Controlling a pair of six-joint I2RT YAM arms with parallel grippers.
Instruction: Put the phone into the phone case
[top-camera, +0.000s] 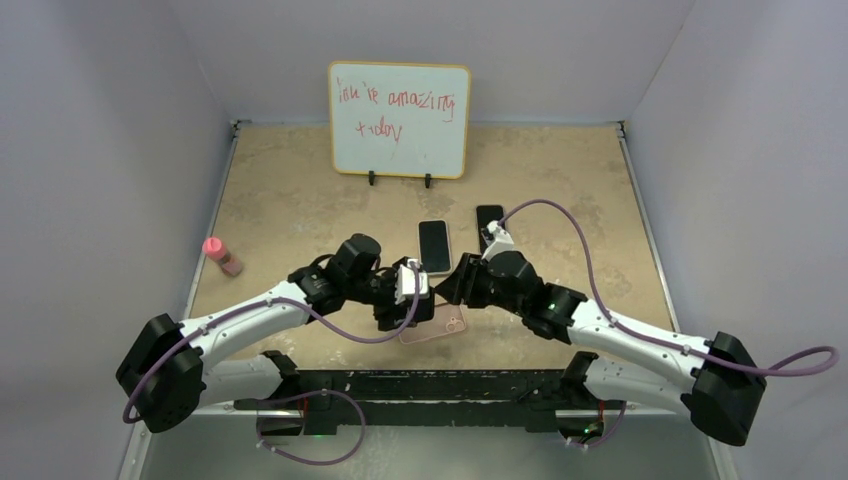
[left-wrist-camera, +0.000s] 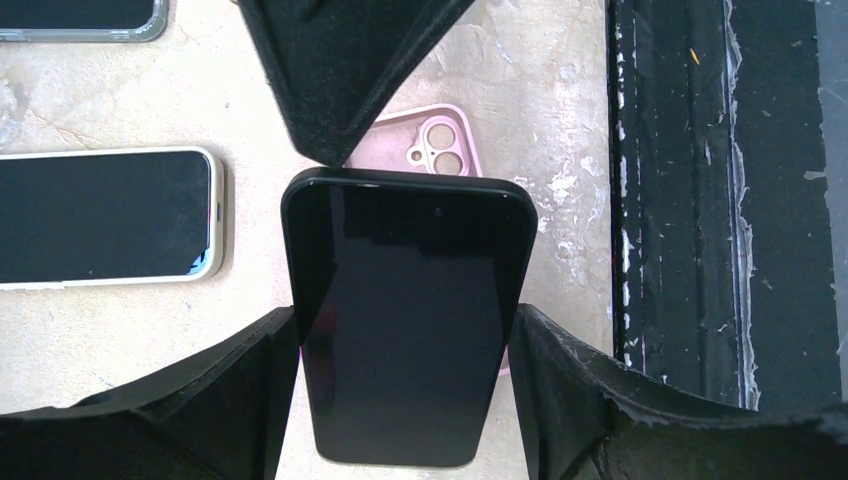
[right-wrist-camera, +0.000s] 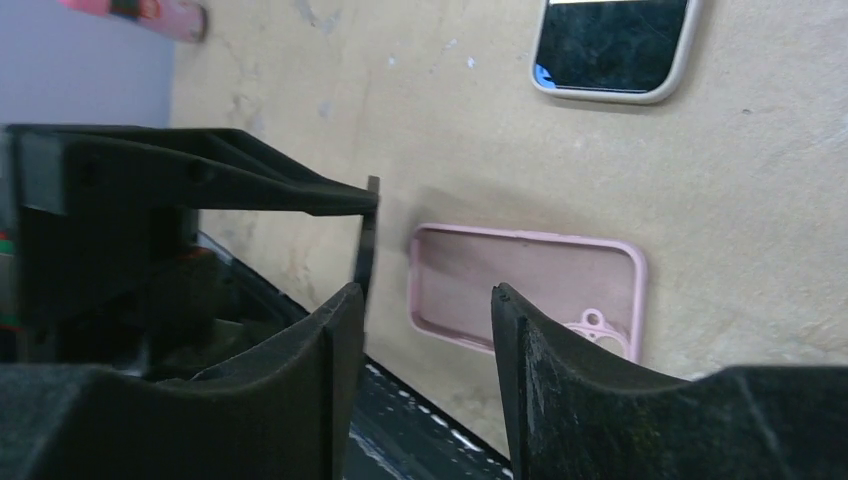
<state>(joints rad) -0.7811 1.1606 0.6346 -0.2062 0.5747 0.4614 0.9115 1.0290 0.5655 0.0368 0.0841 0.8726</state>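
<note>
My left gripper (left-wrist-camera: 405, 318) is shut on a black phone (left-wrist-camera: 405, 330), one finger on each long side, holding it above the table. In the right wrist view the phone (right-wrist-camera: 368, 235) shows edge-on, tilted up. The pink phone case (left-wrist-camera: 440, 140) lies open side up on the table beneath the phone's top end, with its camera cut-out showing. My right gripper (right-wrist-camera: 422, 300) stands open with nothing between its fingers, and the phone's thin edge is just past its left fingertip. From above, the two grippers (top-camera: 410, 285) (top-camera: 452, 285) meet over the pink case (top-camera: 447, 326).
A phone in a white case (top-camera: 434, 246) and a dark phone in a clear case (top-camera: 489, 225) lie farther back. A whiteboard (top-camera: 399, 118) stands at the rear, and a pink bottle (top-camera: 222, 255) lies at the left. The black table rail (left-wrist-camera: 700, 200) runs close by the case.
</note>
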